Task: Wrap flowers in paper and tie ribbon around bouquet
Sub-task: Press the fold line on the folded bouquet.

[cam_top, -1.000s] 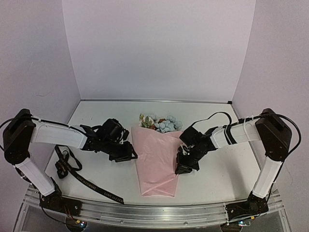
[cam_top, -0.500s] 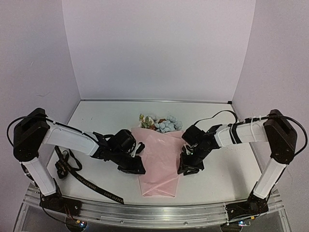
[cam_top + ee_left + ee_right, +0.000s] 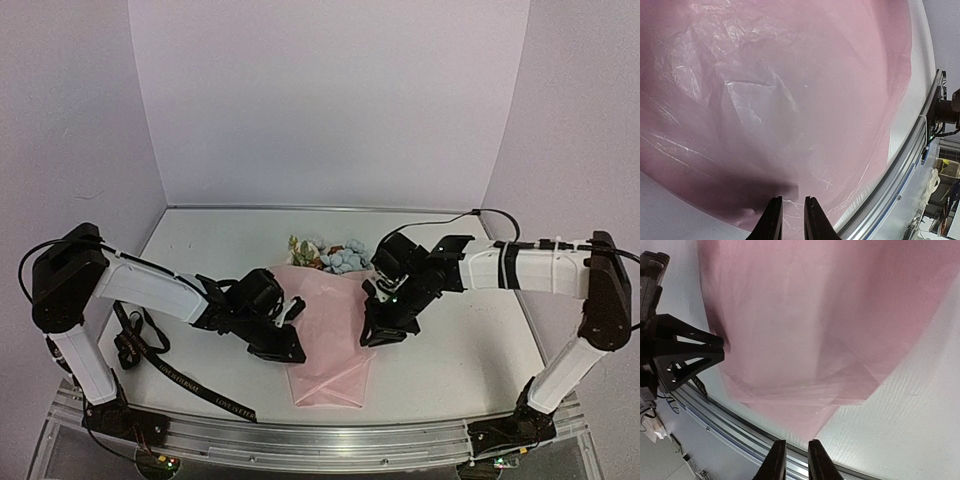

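White table (image 3: 200, 240), pale lilac walls. The bouquet (image 3: 330, 300) lies mid-table: pink paper (image 3: 325, 372) in a cone, narrow end toward the arms, flowers (image 3: 345, 258) poking out at the far end. Left gripper (image 3: 289, 349) sits at the cone's left edge and right gripper (image 3: 373, 337) at its right edge. Both have fingers only narrowly parted, with nothing seen between them. The black ribbon (image 3: 190, 385) lies loose near the left arm's base, apart from the paper.

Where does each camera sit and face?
Top external: above and behind the robot, looking down; left gripper and right gripper flank the paper.
Left wrist: on the left arm, over the paper; its fingers at bottom.
Right wrist: on the right arm, facing the paper's narrow end; its fingers at bottom.
Shared: paper in all; left gripper in top and right wrist.
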Robot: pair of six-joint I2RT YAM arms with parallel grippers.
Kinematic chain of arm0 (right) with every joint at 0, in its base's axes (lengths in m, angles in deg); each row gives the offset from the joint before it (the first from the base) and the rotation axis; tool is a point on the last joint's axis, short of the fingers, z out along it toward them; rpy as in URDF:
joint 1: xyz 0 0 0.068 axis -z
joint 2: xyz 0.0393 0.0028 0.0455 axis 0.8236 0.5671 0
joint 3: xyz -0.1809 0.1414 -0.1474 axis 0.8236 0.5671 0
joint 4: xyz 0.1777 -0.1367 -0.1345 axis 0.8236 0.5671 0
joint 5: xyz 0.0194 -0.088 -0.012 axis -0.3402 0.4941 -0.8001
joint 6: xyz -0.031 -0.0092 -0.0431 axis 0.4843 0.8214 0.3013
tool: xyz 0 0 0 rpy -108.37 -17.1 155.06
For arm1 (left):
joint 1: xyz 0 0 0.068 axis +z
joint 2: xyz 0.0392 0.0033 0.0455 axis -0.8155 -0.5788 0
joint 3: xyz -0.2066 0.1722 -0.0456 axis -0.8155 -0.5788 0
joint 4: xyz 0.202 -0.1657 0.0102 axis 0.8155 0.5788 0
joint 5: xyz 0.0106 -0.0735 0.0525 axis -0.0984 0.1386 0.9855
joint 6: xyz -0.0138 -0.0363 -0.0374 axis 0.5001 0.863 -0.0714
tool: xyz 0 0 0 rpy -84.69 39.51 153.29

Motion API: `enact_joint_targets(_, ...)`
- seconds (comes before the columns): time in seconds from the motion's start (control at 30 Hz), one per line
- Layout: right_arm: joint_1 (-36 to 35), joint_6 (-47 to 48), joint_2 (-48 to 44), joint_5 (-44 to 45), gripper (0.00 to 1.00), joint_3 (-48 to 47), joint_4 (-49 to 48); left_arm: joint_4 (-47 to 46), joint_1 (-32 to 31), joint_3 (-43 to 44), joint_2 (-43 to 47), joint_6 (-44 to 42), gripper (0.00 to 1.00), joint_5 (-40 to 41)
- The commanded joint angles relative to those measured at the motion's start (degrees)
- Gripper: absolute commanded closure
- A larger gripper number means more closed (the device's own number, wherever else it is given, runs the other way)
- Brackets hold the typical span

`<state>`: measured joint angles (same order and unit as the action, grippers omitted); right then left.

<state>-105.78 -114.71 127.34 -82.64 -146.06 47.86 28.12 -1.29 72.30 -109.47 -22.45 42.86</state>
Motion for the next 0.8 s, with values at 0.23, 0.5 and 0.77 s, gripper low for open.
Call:
enact_joint_targets(0.23,-0.9,-4.9,12.1,0.6,0.9,3.8,-15.4,-1.3,-0.7,1.9,0.4,-1.6,0.82,-2.5)
enact_joint_targets(0.5,-1.0,-5.8,12.9,2.3,0.91,6.0,-17.3,-3.6,-1.5,-2.8,2.5,-0.5,0.82,-8.2)
enact_joint_targets(0.77,-0.9,-6.0,14.0,2.0,0.91,6.2,-17.3,-5.8,-1.7,-6.4,2.4,1.8,0.77,-11.8)
